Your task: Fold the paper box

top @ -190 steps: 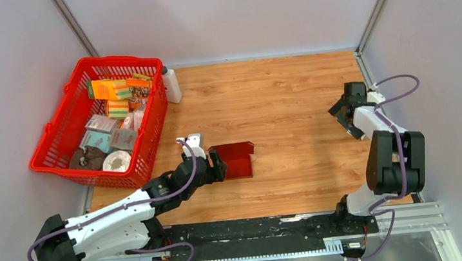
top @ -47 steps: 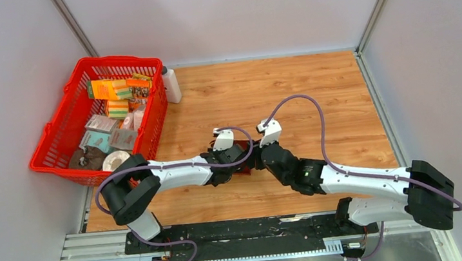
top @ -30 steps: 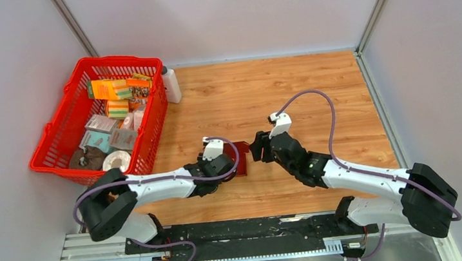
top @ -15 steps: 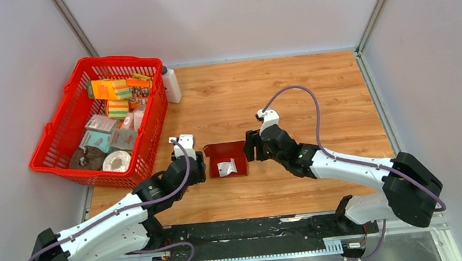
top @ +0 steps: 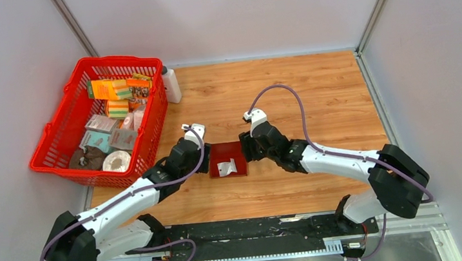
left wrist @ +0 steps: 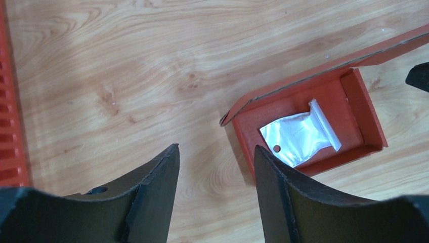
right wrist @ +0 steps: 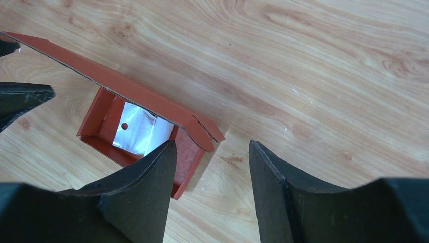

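The raised lid of the dark red cardboard box (right wrist: 132, 90) hid part of the small silvery-white plastic bag (right wrist: 135, 130) in the right wrist view.

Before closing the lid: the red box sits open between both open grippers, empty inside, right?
Not empty: the left wrist view shows a small silvery-white bag inside the paper box. It does sit open between the open left gripper and right gripper.

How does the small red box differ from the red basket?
The paper box is small, solid cardboard, holding one silvery-white bag; the red basket is large, mesh, full of packages. The box has a raised lid flap; the basket has none. Both are red, open on top.
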`<state>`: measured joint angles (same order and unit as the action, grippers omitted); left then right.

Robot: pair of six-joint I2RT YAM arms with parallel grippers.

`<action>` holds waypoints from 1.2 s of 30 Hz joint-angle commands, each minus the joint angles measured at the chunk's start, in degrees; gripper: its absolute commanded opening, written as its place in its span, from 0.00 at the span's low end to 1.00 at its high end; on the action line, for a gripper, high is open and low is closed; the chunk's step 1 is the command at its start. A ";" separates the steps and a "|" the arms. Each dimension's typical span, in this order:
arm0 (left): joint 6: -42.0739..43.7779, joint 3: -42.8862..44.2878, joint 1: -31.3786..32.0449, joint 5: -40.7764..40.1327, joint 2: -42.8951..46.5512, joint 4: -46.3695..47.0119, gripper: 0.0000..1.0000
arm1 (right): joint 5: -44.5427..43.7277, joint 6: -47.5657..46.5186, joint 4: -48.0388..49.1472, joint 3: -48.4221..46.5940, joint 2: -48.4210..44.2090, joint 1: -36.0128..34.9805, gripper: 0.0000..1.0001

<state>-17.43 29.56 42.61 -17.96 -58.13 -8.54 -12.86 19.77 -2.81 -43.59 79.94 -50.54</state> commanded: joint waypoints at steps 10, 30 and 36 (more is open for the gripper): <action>9.61 7.00 -2.97 8.98 -6.82 5.46 0.55 | 4.78 -5.53 1.49 -6.15 4.52 -0.08 0.48; -0.39 8.76 -2.80 7.42 -9.28 5.54 0.04 | -4.87 3.94 -0.62 -7.82 5.84 -2.72 0.00; -6.38 8.23 -0.43 -2.67 -11.30 7.21 0.00 | -14.46 11.42 -0.27 -7.82 5.05 -3.86 0.00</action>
<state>-17.89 36.21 40.49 -13.21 -68.16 -4.05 -18.76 24.10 -4.69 -49.06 85.84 -53.34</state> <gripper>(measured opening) 0.009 0.010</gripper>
